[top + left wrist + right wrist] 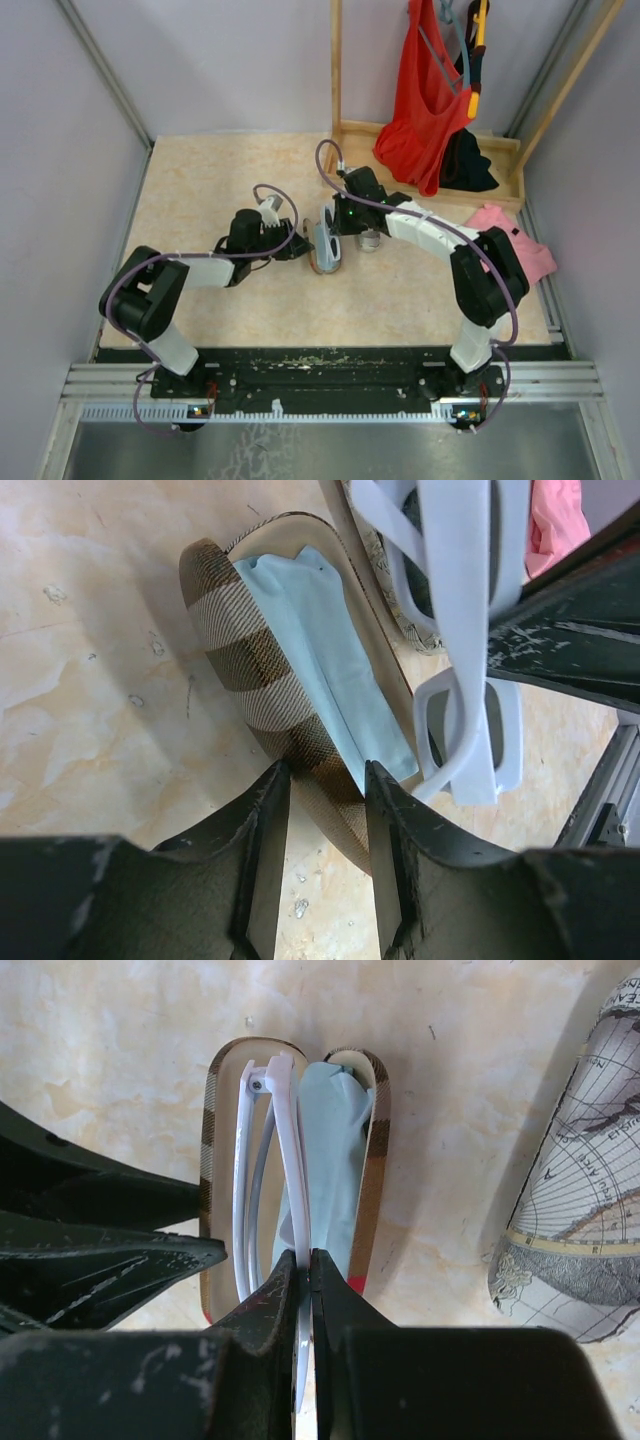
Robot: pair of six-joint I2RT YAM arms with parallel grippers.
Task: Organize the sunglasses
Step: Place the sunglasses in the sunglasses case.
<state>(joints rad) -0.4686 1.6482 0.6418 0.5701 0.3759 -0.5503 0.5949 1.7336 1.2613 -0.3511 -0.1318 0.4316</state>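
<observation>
The white-framed sunglasses (285, 1140) hang folded over an open brown-striped case (372, 1160), pinched by the frame in my right gripper (308, 1258), which is shut on them. A light blue cloth (330, 1150) lies in the case. In the left wrist view the sunglasses (465, 630) dangle at the upper right above the case (245, 650) and its cloth (330, 650). My left gripper (325, 775) is closing on the case's near end, one finger outside the shell, the other at the cloth's edge. From above, both grippers (295, 250) (335, 225) meet at the case (327, 262).
A grey map-patterned case (570, 1230) lies just right of the open one. A wooden rack (340, 130) at the back right holds a red garment (430, 90) and a black cloth (465, 165). A pink cloth (520, 245) lies by the right arm.
</observation>
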